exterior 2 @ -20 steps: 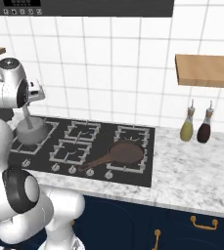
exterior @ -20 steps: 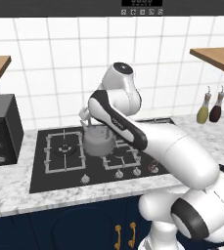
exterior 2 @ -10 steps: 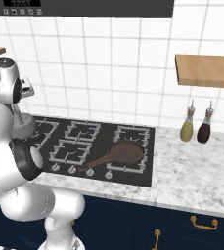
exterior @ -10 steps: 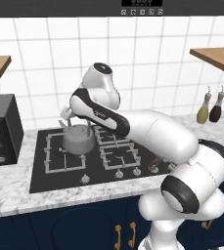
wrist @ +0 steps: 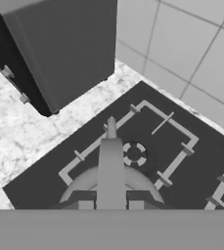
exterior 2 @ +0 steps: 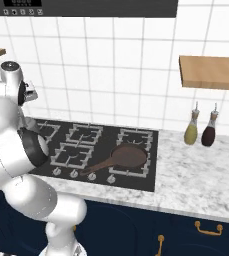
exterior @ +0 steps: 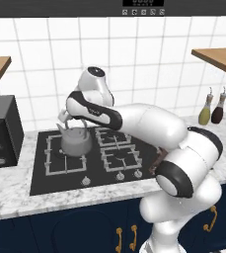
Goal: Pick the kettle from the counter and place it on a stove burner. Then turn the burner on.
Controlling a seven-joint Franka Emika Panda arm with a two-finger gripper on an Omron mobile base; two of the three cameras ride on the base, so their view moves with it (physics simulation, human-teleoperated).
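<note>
White marble counter (exterior: 16, 190) carries the black cooktop. Left base view: the kettle (exterior: 75, 141) hangs over the stove burner (exterior: 65, 154) at the cooktop's left end, its wire handle pinched by the gripper (exterior: 73, 118). Right base view: brown pan (exterior 2: 120, 159) rests on a right-hand burner. Hand view: kettle (wrist: 111, 183) sits directly below, burner ring beyond it.

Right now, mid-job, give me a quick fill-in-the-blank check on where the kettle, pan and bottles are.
1. The kettle is over the ____ burner grate of the stove.
2. The brown pan lies on the stove's ____ side.
3. Two bottles stand on the ____.

Missing words: leftmost; right; counter
</note>
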